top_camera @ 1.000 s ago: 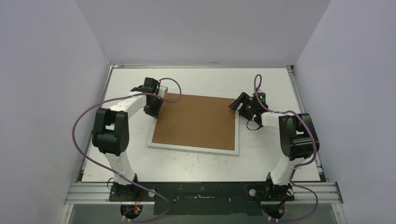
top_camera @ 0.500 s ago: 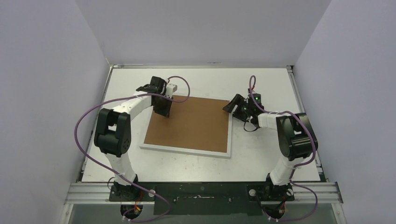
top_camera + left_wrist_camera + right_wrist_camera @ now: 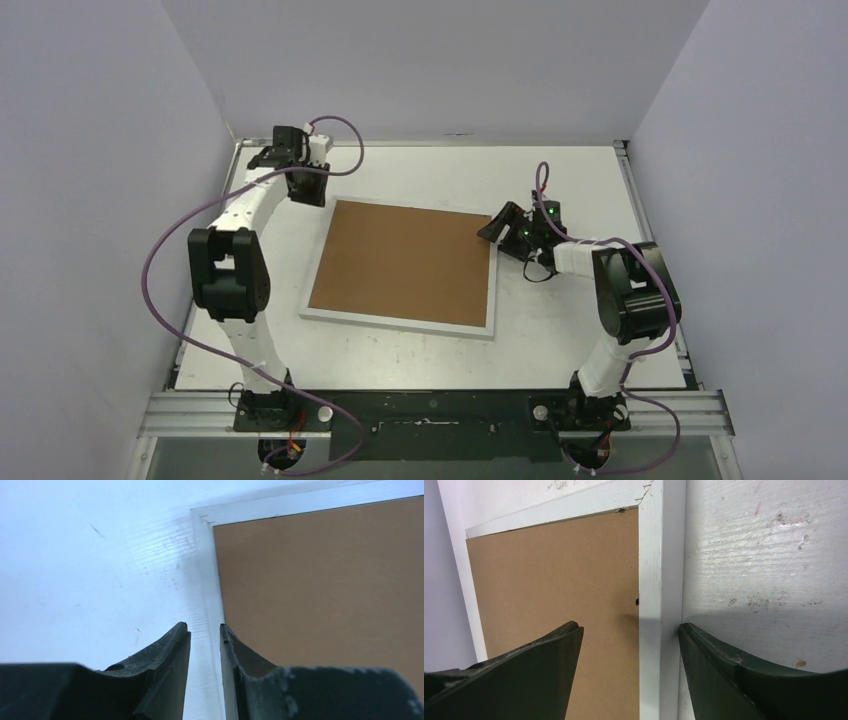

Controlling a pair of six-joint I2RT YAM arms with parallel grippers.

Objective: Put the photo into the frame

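The white frame point(image 3: 398, 324) lies flat in the middle of the table with the brown backing board point(image 3: 405, 262) filling it. The photo is hidden. My left gripper point(image 3: 306, 190) hangs just beyond the frame's far left corner, clear of it. In the left wrist view its jaws point(image 3: 204, 626) stand a narrow gap apart with nothing between them, above the frame's left rail point(image 3: 207, 580). My right gripper point(image 3: 493, 228) sits at the far right corner, wide open point(image 3: 630, 626), straddling the right rail point(image 3: 659, 580). Its outer finger point(image 3: 724, 670) rests against the rail's outside edge.
Grey enclosure walls point(image 3: 120, 150) close in the table on the left, back and right. A metal rail point(image 3: 430, 410) with the arm bases runs along the near edge. Purple cables point(image 3: 160, 290) loop off both arms.
The frame slid left, then stopped. My left gripper has pulled back from the frame's far left corner toward the back left, and its jaws have parted slightly. The right gripper followed the frame, then held.
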